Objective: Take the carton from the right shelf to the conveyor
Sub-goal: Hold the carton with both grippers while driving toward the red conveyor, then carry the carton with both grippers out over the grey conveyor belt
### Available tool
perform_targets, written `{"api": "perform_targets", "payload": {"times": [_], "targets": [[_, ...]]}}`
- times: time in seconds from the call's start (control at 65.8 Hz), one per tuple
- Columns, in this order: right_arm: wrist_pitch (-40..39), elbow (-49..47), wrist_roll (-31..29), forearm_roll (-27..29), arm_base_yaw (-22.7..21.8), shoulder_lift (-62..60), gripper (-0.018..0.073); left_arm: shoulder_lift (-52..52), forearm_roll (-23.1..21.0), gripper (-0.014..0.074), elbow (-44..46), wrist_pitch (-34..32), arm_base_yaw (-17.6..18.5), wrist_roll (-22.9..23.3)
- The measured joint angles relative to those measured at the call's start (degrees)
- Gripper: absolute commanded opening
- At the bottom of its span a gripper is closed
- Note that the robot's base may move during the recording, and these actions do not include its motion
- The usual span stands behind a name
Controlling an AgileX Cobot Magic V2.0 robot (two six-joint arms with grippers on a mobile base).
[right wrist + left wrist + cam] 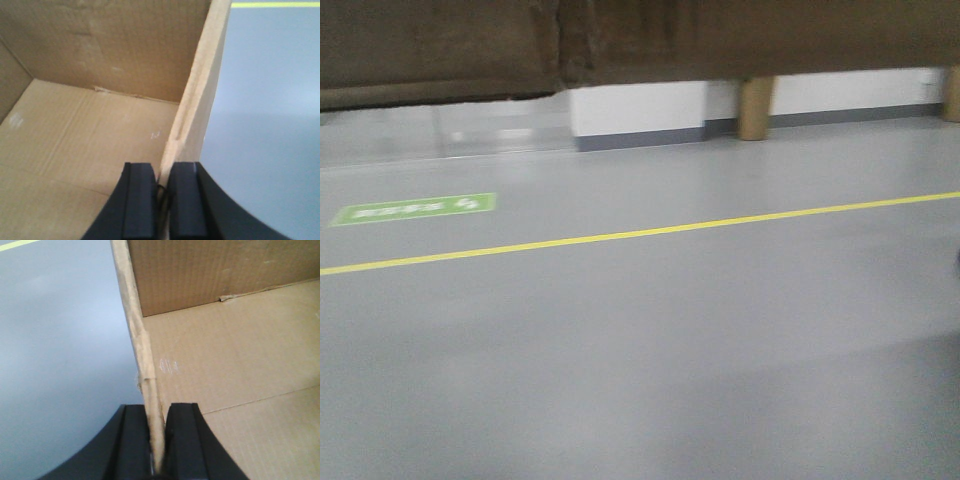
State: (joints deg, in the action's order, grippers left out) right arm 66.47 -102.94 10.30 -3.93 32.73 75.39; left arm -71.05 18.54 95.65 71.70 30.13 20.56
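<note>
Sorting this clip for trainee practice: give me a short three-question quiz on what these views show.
1. True or false: the left hand and the right hand each pinch a side wall of the carton, one finger inside and one outside.
2. Inside the carton, the wrist views show: A) blue bins, B) only bare cardboard, C) bottles.
3. Fill in: the line across the grey floor in the front view is ____.
Key: 1 true; 2 B; 3 yellow.

Left fingers (134, 440) pinched together; right fingers (138, 200) likewise.
</note>
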Motion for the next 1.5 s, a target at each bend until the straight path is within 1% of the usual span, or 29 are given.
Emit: {"api": "perform_targets", "payload": {"times": [0.213,0.365,1.505], "targets": [[-3.85,0.00,0.00,-0.12,0.00,0.00,-0.0071,0.00,0.41,-0.0013,0.00,-0.04,0.00,0.00],[-5.01,0.00,-0.11,-0.23,0.00,0.00,-0.0071,0.00,0.51,-0.0013,0.00,-0.13,0.00,0.09],[-5.22,0.00,-0.22,-0.46,0.00,0.00,-0.0071,0.00,0.39,-0.0013,0.00,-0.37,0.00,0.09]]}}
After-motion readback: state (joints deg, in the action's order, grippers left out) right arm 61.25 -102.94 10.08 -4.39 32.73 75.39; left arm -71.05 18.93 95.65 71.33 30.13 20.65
